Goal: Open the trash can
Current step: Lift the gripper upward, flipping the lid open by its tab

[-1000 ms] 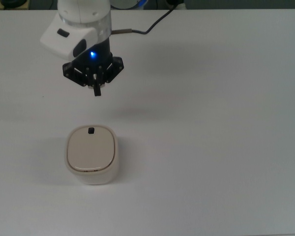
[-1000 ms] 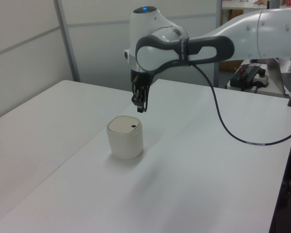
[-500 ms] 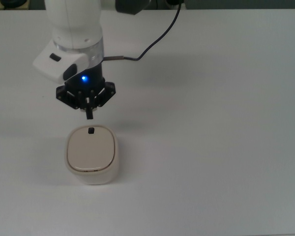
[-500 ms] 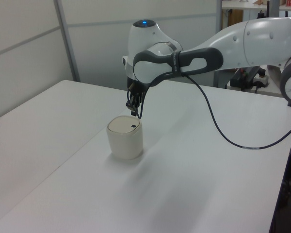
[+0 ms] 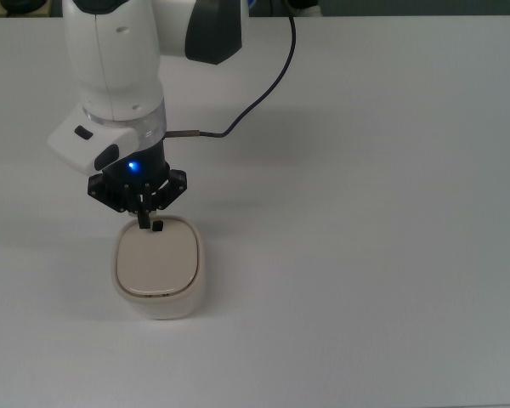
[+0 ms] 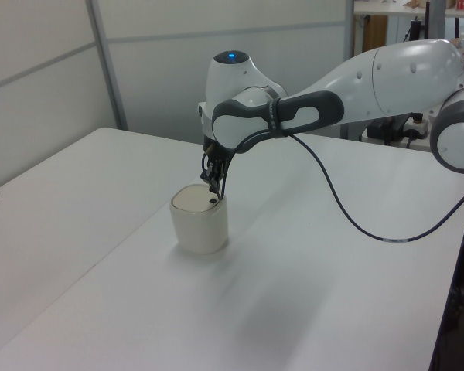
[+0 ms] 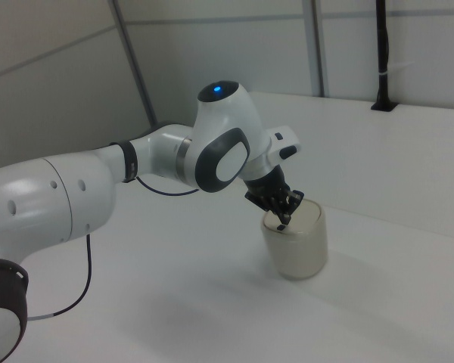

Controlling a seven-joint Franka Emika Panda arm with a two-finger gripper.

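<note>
The jaws were drawn together into a single narrow black tip, nothing held between them. The gripper [image 5: 144, 222] pointed down at a slight tilt, its tip at the black push button [image 5: 157, 227] on the beige lid [image 5: 155, 259]; in the top view the tip sat just to the left of the button, and whether it touched the button or the lid could not be told. In the left view the gripper [image 6: 214, 191] came down onto the far right part of the lid, and in the right view the gripper [image 7: 282, 218] met the lid's near left part.

The lid lay flat and shut on the trash can [image 5: 159, 268], a cream-white rounded-square bin standing upright on the white table [image 5: 365, 255], in the lower left part of the top view. In the left view the trash can [image 6: 200, 222] stood near the middle of the table, and in the right view the trash can [image 7: 295, 242] stood right of centre.

Above the fingers a blue light [image 5: 133, 167] glowed on the black wrist flange. The white arm [image 5: 115, 59] rose from there toward the top edge of the top view, and a black cable [image 5: 263, 85] looped away from it across the table. No brand, label or writing could be read on the bin or on the arm.
</note>
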